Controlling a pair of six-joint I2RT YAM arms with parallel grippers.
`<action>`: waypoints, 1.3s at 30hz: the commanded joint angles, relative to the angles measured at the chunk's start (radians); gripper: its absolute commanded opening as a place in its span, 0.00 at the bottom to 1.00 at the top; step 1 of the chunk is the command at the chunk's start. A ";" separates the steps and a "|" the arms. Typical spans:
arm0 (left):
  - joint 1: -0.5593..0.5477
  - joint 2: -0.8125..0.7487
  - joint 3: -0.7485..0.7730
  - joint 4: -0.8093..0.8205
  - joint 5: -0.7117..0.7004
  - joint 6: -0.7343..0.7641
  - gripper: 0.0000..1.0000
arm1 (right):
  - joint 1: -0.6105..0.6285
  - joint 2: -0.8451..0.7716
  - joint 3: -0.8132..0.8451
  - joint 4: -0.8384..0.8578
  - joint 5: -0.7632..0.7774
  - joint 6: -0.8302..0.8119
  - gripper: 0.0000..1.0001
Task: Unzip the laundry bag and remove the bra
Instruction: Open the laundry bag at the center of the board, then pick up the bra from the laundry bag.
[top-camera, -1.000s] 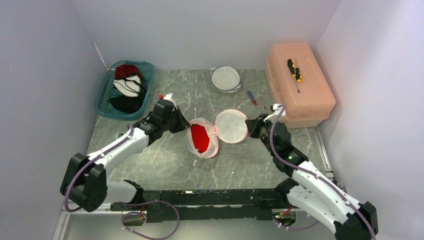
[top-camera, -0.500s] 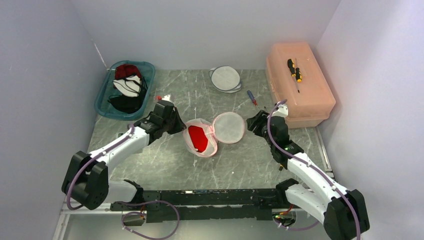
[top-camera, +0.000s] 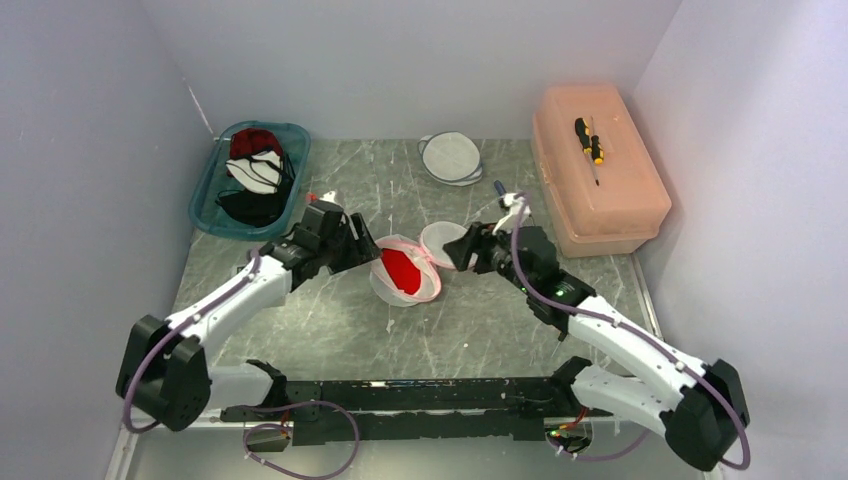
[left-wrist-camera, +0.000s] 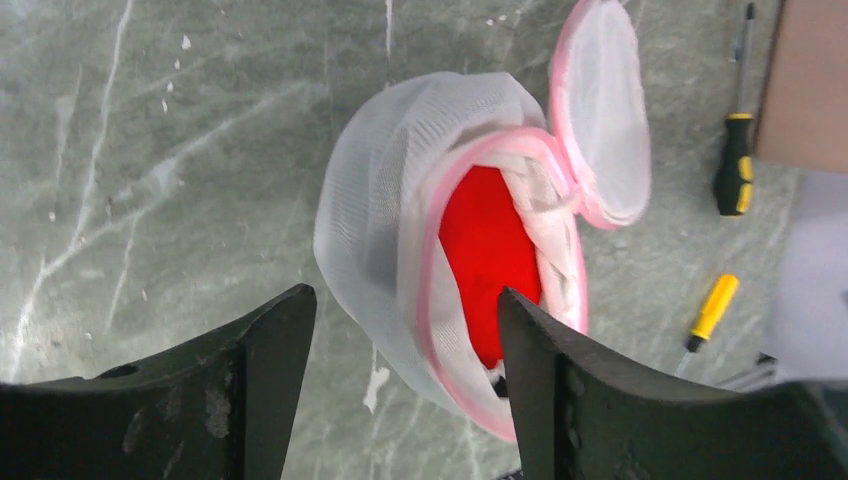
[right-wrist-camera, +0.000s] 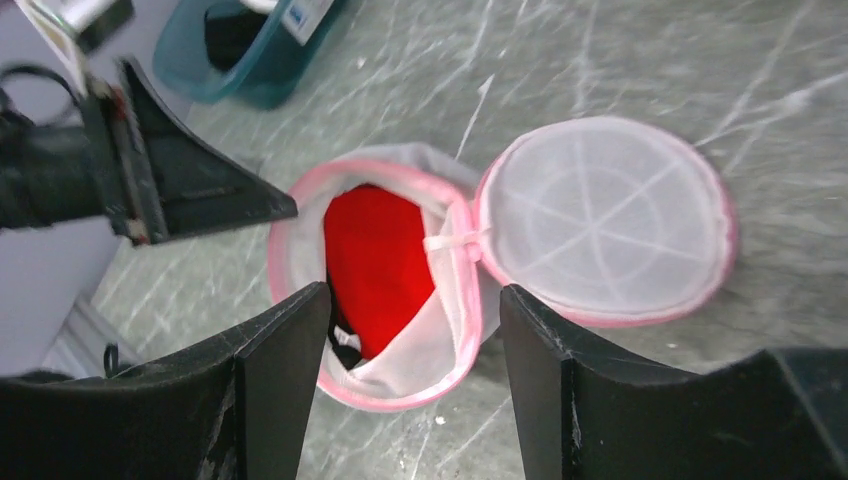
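Step in hand: the unzipping is looking finished (the lid flap (right-wrist-camera: 605, 220) is lying swung right away from the mouth), so I judge that taking the bra out is the part now coming up.
Laundry bag (left-wrist-camera: 370, 230): it is sitting mid-table (top-camera: 330, 330) between the two arms. Its pink-trimmed rim is gaping up and toward the right arm, and the flap is resting flat beside it, joined at one edge.
Bra (right-wrist-camera: 375, 265): it is red and is sitting inside the bag, filling the opening. None of it is showing past the rim.
Left gripper (left-wrist-camera: 400, 300): the jaws are standing apart and gripping nothing. It is hovering at the bag's left side, with the mesh wall framed between its fingers.
Right gripper (right-wrist-camera: 412, 295): the jaws are standing apart and empty. It is hanging over the flap's right side.
Next move calls for: one gripper pinning the mesh or rim while the other is reaching into the mouth and pinching red fabric only. The soft bag is likely to drag along otherwise.
Hard to make out: the zipper pull; whether the left fingers are touching the mesh; the bra's straps; and a dark patch low in the opening.
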 joint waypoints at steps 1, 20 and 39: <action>-0.010 -0.138 -0.019 -0.071 0.030 -0.098 0.73 | 0.051 0.091 0.028 0.105 -0.106 -0.043 0.66; -0.156 -0.074 -0.098 -0.050 -0.028 -0.218 0.41 | 0.394 0.444 0.147 0.062 0.028 -0.147 0.40; -0.157 -0.155 -0.194 -0.139 -0.159 -0.149 0.03 | 0.398 0.626 0.323 0.074 0.039 -0.163 0.55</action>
